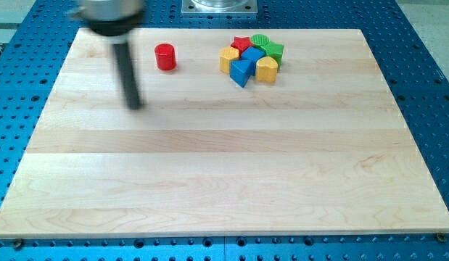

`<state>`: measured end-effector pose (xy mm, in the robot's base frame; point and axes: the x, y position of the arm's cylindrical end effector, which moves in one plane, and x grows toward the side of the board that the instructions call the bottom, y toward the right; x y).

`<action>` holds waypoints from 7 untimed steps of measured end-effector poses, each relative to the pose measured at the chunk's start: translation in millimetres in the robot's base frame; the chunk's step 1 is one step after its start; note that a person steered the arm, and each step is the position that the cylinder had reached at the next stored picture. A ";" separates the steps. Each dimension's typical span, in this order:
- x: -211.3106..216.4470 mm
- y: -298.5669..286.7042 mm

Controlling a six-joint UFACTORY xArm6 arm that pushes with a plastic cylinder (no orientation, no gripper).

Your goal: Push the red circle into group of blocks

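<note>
Red circle [165, 56] alone, my tip [135, 106] lower left, touching nothing

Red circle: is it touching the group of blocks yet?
No, the red circle stands apart at the view's left of the group of blocks, bare board between them.

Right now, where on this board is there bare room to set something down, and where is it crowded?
The wooden board is bare across its whole lower half and on the view's right of the group of blocks. A gap lies between the red circle and that group. My tip sits below-left of the red circle. Crowding is at the top centre.
</note>
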<state>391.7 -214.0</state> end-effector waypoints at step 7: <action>-123.5 111.2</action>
<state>268.2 -102.8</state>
